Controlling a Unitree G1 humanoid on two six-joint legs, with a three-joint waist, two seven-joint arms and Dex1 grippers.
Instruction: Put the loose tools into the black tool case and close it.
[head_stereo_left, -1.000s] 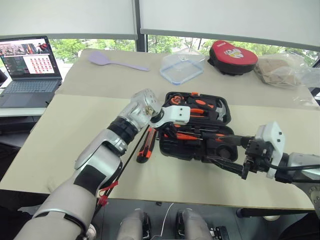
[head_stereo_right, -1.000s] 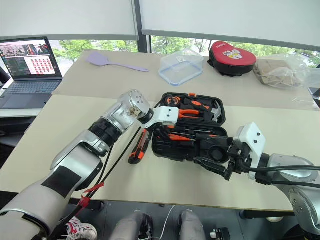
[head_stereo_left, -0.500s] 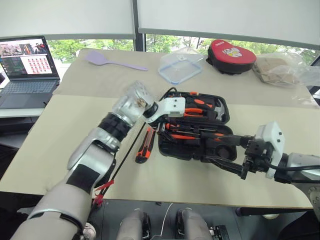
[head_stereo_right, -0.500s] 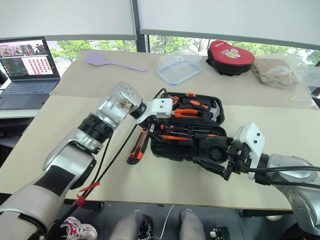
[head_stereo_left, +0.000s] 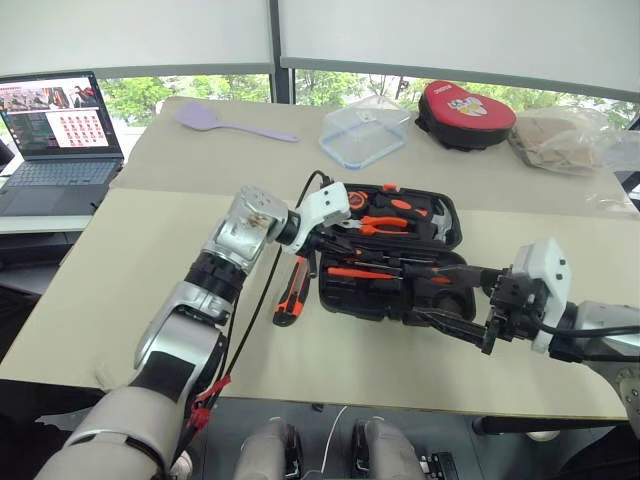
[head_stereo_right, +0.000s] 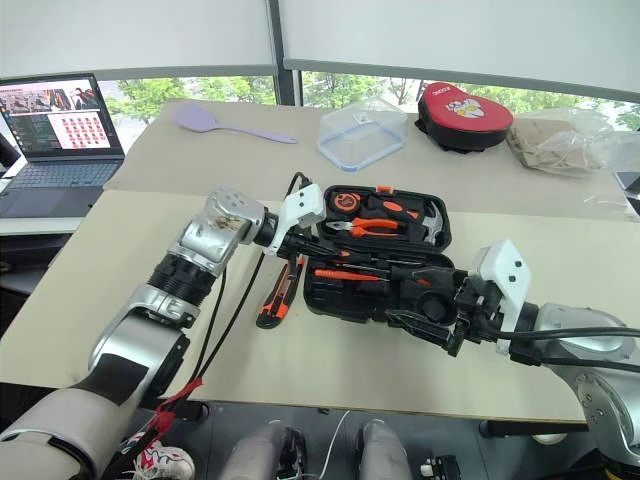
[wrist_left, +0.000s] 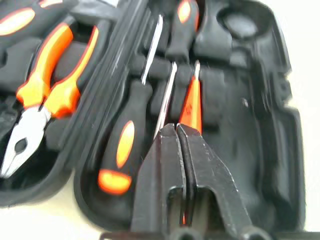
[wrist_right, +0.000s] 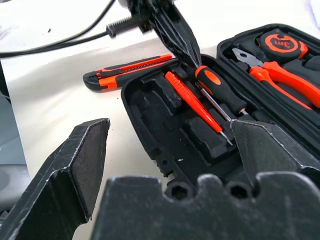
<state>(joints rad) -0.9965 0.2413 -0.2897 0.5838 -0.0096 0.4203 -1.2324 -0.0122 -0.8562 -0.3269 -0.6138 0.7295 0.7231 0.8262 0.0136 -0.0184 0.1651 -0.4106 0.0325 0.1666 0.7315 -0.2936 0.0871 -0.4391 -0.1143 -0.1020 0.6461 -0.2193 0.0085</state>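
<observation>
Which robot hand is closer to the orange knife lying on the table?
Left. The left gripper hangs shut over the tool case's edge, right beside the utility knife. The right gripper waits open at the case's opposite near corner, farther from it.

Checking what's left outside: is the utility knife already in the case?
No: the utility knife lies on the table just beside the open black tool case, outside it.

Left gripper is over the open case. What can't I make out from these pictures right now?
- Left gripper, left wrist view: shut fingers hide the slim orange screwdriver's handle end, so contact is unclear.
- Tool case, eye views: right gripper covers its front corner.
</observation>
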